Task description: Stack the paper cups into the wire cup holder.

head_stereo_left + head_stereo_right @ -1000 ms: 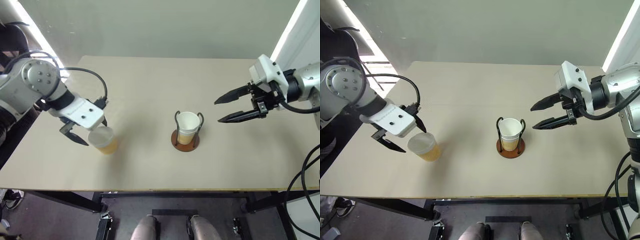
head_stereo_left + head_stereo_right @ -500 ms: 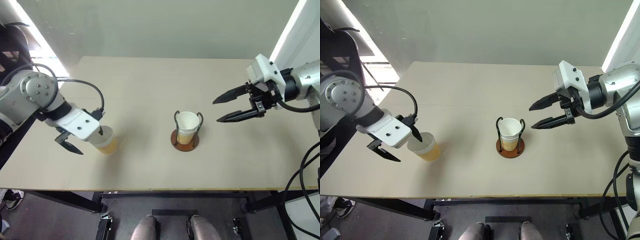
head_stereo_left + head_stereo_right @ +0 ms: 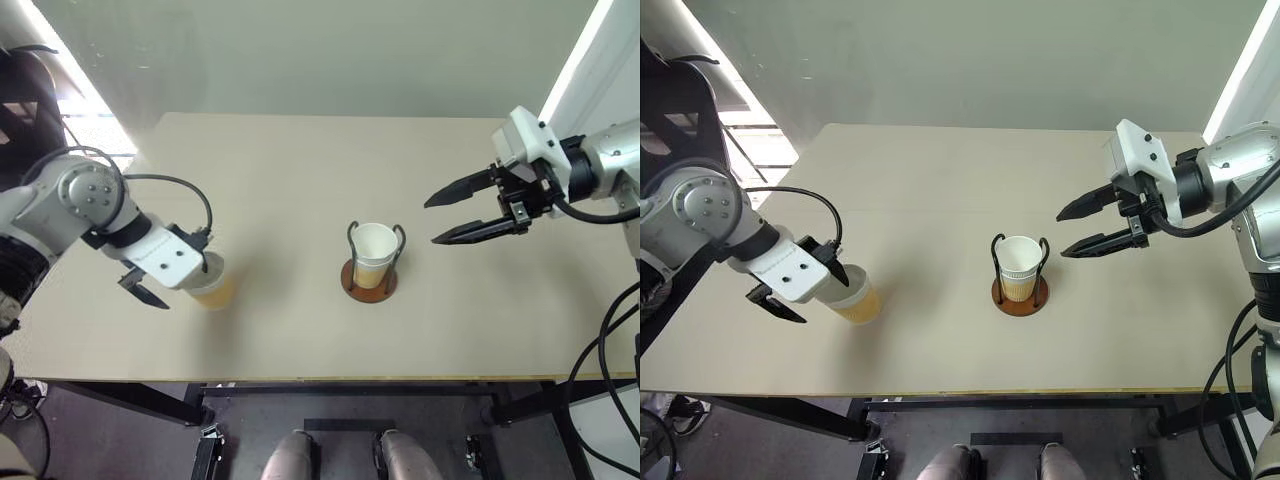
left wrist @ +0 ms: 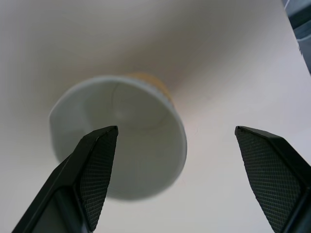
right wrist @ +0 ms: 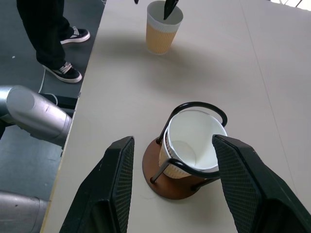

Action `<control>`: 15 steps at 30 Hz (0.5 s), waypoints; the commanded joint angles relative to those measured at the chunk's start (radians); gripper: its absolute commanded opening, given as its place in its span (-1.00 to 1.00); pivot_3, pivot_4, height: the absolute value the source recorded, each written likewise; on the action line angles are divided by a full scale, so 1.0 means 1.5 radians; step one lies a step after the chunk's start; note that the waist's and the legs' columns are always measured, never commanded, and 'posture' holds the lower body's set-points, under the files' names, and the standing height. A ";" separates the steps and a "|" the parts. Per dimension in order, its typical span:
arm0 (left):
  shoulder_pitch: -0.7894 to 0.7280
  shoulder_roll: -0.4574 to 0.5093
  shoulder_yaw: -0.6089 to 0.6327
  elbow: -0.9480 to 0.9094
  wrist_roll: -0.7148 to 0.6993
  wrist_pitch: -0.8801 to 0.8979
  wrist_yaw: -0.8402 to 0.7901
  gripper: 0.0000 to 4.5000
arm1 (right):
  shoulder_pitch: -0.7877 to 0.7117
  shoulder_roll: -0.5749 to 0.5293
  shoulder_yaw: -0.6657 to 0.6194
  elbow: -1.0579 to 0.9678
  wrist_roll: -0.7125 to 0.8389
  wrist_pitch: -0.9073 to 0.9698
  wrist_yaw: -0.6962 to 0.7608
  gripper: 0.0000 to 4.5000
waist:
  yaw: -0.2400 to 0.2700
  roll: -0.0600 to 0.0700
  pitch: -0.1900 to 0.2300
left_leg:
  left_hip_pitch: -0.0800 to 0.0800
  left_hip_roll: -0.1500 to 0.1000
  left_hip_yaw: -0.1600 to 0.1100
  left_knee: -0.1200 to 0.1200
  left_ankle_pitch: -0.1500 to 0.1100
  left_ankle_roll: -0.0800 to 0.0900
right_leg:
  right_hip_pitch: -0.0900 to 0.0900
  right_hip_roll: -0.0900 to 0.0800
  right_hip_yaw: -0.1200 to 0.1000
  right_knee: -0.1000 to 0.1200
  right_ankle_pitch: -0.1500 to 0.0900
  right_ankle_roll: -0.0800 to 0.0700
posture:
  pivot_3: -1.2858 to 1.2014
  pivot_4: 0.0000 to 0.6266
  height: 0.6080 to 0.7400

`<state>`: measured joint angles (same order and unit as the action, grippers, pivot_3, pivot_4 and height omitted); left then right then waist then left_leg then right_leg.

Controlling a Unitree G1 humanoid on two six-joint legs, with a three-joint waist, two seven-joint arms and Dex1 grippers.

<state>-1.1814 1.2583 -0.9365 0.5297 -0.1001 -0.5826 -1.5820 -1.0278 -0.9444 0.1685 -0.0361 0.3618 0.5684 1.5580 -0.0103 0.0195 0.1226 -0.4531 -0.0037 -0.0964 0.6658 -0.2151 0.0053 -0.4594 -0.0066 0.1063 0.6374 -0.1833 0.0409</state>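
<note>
- Beige table runs across the scene, with a pale wall behind it and dark floor below its front edge.
- Near the middle of the table stands the wire cup holder, a reddish-brown disc with two dark wire loops.
- Inside the holder sit two nested paper cups, upright, the top one's white rim level with the loop tops.
- A third, loose cup stands upright on the table well to the left of the holder.
- The left gripper points steeply down over this loose cup, its jaws spread wide; one finger is inside the cup's mouth and the other outside it, neither pressing on the wall.
- The right gripper hangs above the table to the right of the holder, jaws partly open and empty.
- A person's dark trousers and shoes stand on the floor beside the table.
</note>
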 commanded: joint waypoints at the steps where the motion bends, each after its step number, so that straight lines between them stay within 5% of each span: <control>1: 0.013 0.002 0.025 -0.016 -0.009 -0.009 -0.022 0.85 | -0.013 0.001 -0.013 -0.014 0.006 -0.003 -0.006 0.14 | 0.000 0.000 0.000 | 0.000 0.000 0.000 0.000 0.000 0.000 | 0.000 0.000 0.000 0.000 0.000 0.000 | 0.03 -0.52 1.00; 8: 0.031 -0.020 0.035 0.004 0.013 -0.021 -0.022 0.85 | -0.009 0.005 -0.015 -0.018 0.008 0.003 -0.012 0.14 | 0.000 0.000 0.000 | 0.000 0.000 0.000 0.001 0.000 0.000 | -0.001 0.000 0.000 0.003 0.000 0.000 | 0.03 -0.52 1.00; 11: 0.025 -0.043 0.051 0.036 0.020 -0.029 -0.022 0.57 | -0.006 0.005 -0.017 -0.016 0.008 0.002 -0.012 0.16 | 0.000 0.000 0.000 | 0.000 0.000 0.000 0.001 0.000 0.000 | -0.001 0.000 0.000 0.003 0.000 0.000 | 0.03 -0.52 1.00; 15: 0.020 -0.078 0.076 0.079 0.020 -0.033 -0.022 -0.05 | 0.008 0.021 -0.039 -0.008 0.026 -0.007 -0.025 0.16 | 0.000 0.000 0.000 | 0.001 0.000 0.000 0.001 0.000 0.000 | -0.001 0.000 0.000 0.004 0.000 0.000 | 0.03 -0.52 1.00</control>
<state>-1.1303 1.1414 -0.8637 0.6235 -0.0766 -0.6168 -1.5821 -1.0164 -0.9173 0.1634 -0.0415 0.3722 0.5688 1.5381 -0.0106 0.0191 0.1224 -0.4520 -0.0038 -0.0964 0.6675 -0.2149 0.0051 -0.4603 -0.0065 0.1064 0.6431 -0.1836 0.0401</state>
